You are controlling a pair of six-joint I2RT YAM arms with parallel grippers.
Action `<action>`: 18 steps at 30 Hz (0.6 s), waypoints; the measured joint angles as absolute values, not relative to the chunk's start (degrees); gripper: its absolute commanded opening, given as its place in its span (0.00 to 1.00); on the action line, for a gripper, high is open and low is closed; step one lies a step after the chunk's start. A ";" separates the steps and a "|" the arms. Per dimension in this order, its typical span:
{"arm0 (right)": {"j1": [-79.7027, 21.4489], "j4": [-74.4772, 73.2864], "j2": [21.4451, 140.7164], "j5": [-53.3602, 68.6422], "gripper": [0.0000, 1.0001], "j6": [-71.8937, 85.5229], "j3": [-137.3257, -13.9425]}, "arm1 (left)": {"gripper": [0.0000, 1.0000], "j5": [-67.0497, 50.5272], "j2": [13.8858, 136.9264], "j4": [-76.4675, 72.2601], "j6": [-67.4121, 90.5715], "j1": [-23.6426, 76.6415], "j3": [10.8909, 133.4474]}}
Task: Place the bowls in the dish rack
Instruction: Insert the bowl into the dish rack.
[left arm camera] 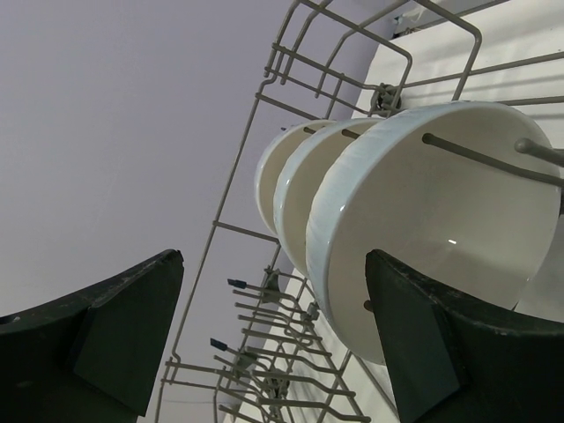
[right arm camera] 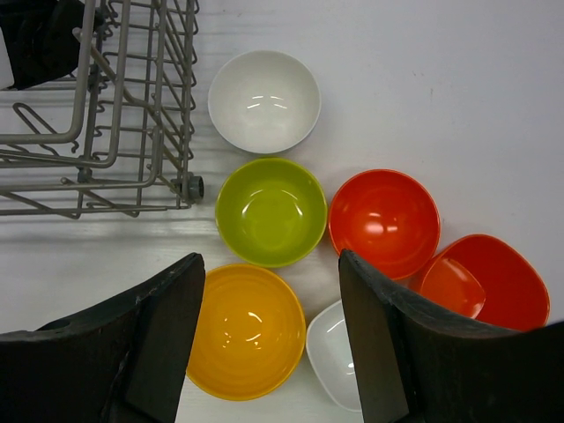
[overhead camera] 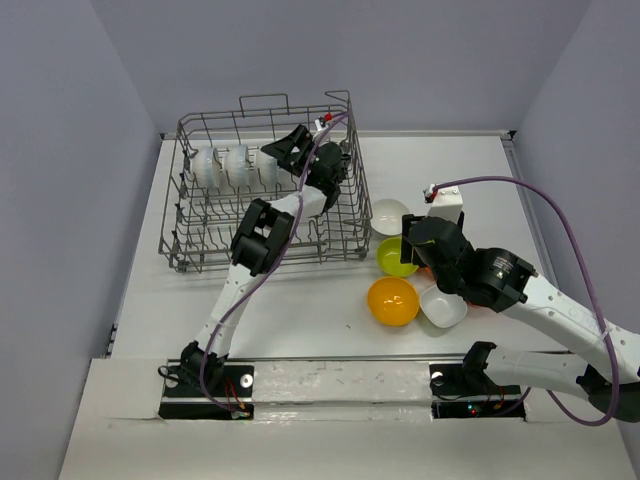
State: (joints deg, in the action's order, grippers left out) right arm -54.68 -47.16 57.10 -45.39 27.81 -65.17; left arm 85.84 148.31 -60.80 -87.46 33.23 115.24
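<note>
White desk (overhead camera: 300, 310) under lavender walls carries the dish rack (overhead camera: 200, 255) at its far left, where three white bowls (left arm camera: 423, 220) stand on edge side by side among the tines. Inside the rack, the left gripper (left arm camera: 275, 260) sits just beside the nearest of them, jaws wide open and empty. Also open and empty, the right gripper (right arm camera: 270, 258) hovers over the loose bowls right of the rack: a round white bowl (right arm camera: 263, 100), a green bowl (right arm camera: 270, 211), a yellow bowl (right arm camera: 242, 330), two red bowls (right arm camera: 384, 222) and a squarish white bowl (right arm camera: 335, 352).

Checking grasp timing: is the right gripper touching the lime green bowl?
Apart. The right wrist view shows the right gripper open, both fingertips short of the lime green bowl, with bare table between.
</note>
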 measured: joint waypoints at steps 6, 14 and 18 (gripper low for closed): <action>-54.68 -47.13 57.43 -45.39 0.68 27.90 -65.21 | 0.99 84.75 147.33 -28.05 -62.43 32.91 122.48; -54.68 -47.16 58.85 -45.36 0.68 27.90 -65.23 | 0.99 74.59 143.70 4.08 -31.48 33.19 126.19; -54.68 -47.13 59.72 -45.36 0.68 27.90 -65.93 | 0.99 70.70 140.51 7.16 -26.09 33.36 123.31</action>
